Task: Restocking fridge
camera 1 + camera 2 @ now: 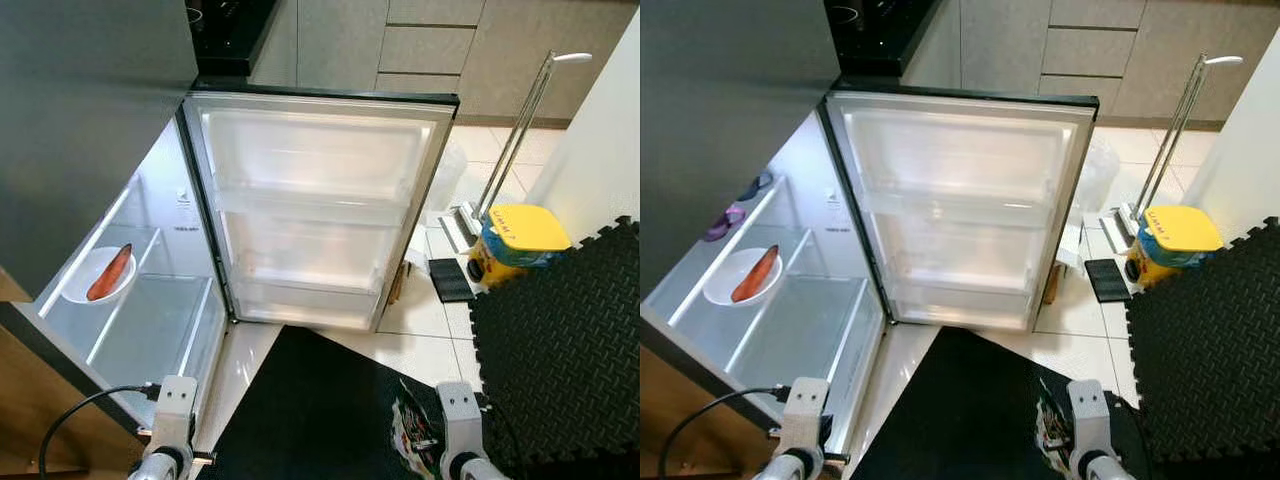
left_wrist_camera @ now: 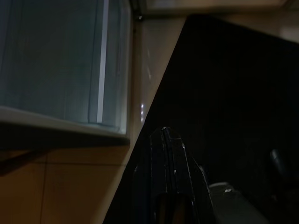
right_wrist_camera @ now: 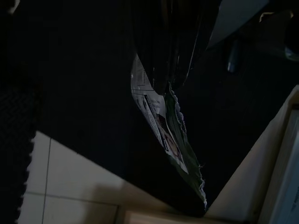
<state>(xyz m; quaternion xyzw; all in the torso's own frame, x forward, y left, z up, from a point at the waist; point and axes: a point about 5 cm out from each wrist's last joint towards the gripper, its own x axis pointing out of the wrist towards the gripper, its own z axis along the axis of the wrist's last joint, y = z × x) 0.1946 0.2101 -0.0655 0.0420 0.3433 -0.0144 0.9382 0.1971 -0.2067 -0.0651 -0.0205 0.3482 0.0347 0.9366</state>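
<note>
Open fridge (image 1: 320,210), tiled floor (image 1: 425,320); right fingers (image 3: 168,70) pinch packet (image 3: 166,135); left fingers (image 2: 170,182) closed, empty.

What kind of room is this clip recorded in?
Most likely a home kitchen: an open fridge with its door swung wide, a white plate on a shelf inside, grey cabinet drawers behind, and a tiled floor.

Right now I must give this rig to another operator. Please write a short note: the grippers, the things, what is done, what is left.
Right gripper: shut on a printed packet, hanging low over the black mat.
Left gripper: shut, holding nothing, low by the fridge's front edge.
Fridge door stands wide open; its shelves look mostly empty.
Done: a white plate with an orange-red item is on a shelf inside.
Left: put the packet in the fridge, then close the door.
</note>
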